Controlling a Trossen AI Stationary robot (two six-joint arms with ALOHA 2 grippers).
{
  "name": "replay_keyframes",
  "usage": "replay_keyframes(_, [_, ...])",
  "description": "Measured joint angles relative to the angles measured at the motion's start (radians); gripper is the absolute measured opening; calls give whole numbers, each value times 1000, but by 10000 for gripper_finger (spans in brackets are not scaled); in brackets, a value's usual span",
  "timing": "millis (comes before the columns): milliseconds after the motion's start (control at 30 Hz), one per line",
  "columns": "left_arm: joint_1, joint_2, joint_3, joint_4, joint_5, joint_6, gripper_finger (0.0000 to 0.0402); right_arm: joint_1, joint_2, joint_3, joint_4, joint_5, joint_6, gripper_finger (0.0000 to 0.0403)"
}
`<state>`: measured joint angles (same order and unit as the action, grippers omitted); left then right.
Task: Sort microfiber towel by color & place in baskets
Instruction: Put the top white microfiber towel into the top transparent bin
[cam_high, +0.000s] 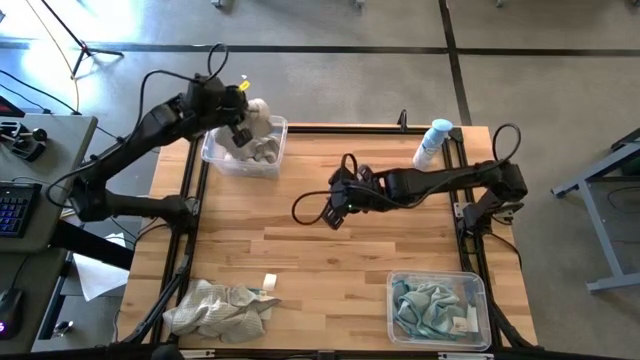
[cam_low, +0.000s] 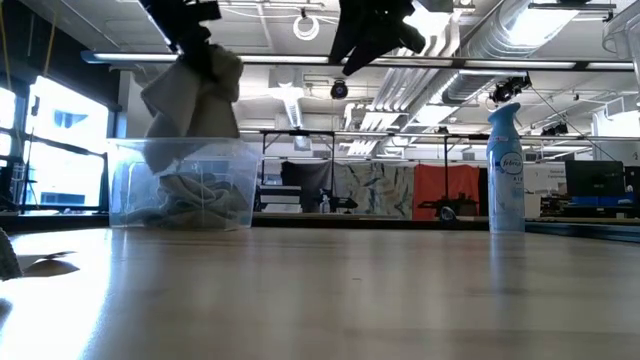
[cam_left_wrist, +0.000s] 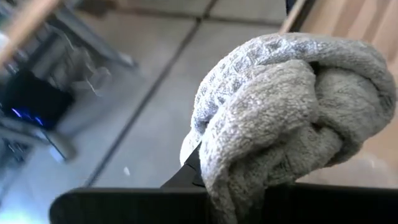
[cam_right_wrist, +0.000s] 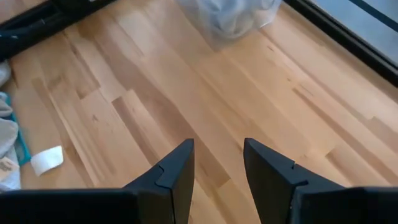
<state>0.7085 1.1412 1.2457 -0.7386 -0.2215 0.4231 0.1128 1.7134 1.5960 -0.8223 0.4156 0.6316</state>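
two baskets (cam_high: 246, 160) (cam_high: 438, 311), one bottle (cam_high: 433, 142)

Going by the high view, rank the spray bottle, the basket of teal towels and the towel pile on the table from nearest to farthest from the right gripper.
The right gripper is open and empty over mid-table.
1. Spray bottle, at the table's far right edge.
2. Basket of teal towels, near right corner; not much farther than the bottle.
3. Towel pile, near left corner, farthest.
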Motion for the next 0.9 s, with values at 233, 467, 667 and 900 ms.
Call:
replay_keyframes(233, [80, 72, -9, -112, 69, -1, 1, 24, 0, -85, 147, 1, 1, 133])
replay_keyframes(467, [126, 172, -34, -109, 83, 112, 6, 28, 0, -106, 197, -3, 1, 133])
replay_keyframes(667, [136, 262, -34, -145, 85, 6, 8, 28, 0, -106, 200, -4, 24, 133])
replay_keyframes(900, [143, 385, -34, -171, 121, -181, 24, 31, 0, -106, 200, -5, 28, 133])
